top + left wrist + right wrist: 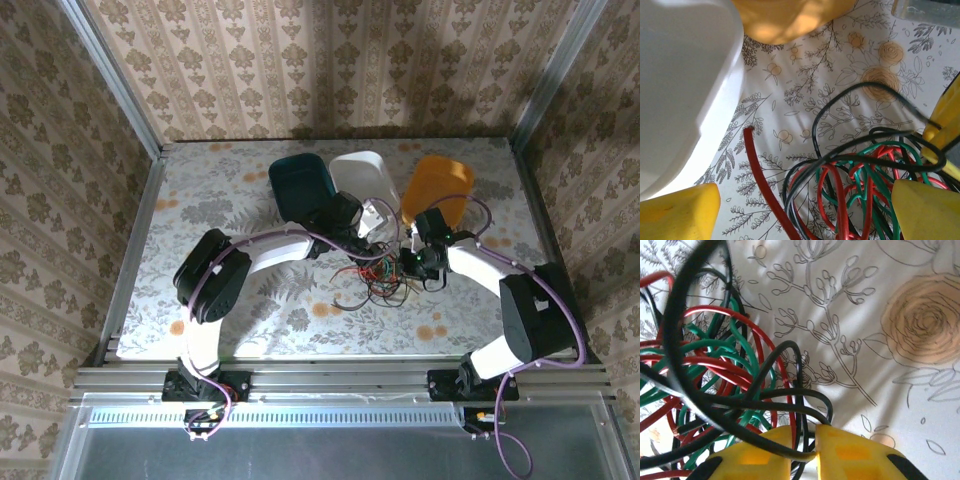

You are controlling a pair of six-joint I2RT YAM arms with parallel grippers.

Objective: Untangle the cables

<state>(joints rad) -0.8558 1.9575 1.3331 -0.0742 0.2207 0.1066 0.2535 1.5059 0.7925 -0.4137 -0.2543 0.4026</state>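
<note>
A tangle of red, green and black cables (380,278) lies on the floral table, mid-right. In the left wrist view the tangle (865,175) spreads between my left gripper's (805,212) yellow fingertips (682,212), which stand wide apart and open above it; one loose red cable (760,175) runs out toward the left. My right gripper (811,442) is shut at the tangle's right edge, its yellow fingers (765,455) pinching a black cable (790,405) that loops out of the bundle. From above, the left gripper (375,232) and the right gripper (415,262) stand close together over the tangle.
Three bins stand just behind the tangle: teal (300,185), white (365,172) and orange (438,185). The white bin's wall (685,90) sits close to my left gripper's left side. Metal frame rails border the table (200,200).
</note>
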